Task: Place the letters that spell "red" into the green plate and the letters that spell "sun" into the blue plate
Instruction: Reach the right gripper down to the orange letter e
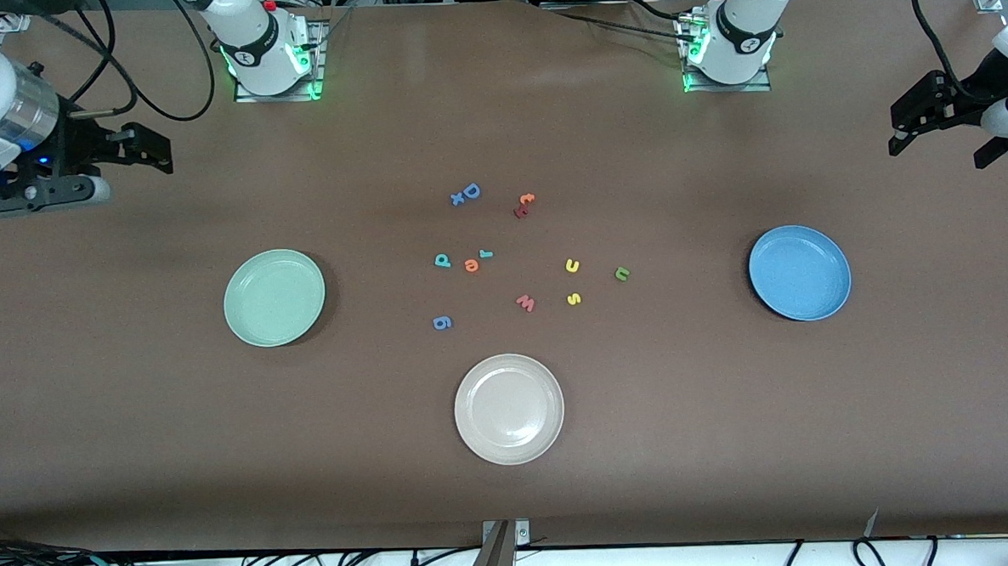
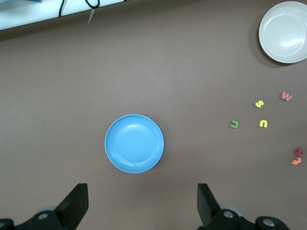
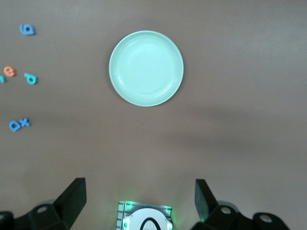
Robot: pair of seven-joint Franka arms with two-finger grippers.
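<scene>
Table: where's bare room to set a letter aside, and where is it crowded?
Bare table runs between the green plate and the white plate, and between that and the blue plate. The middle is crowded with scattered letters.

A plain brown worktop (image 1: 136, 435) carries a pale mint-green plate (image 1: 274, 297), a medium-blue plate (image 1: 800, 273) and a beige-white plate (image 1: 509, 409). Among the scattered foam letters are a teal "d" (image 1: 442, 260), orange "e" (image 1: 471, 266), yellow "u" (image 1: 572, 265), yellow "s" (image 1: 574, 299), dark green "n" (image 1: 622, 273) and pinkish-red "w" (image 1: 525, 302). Both claws are black.
</scene>
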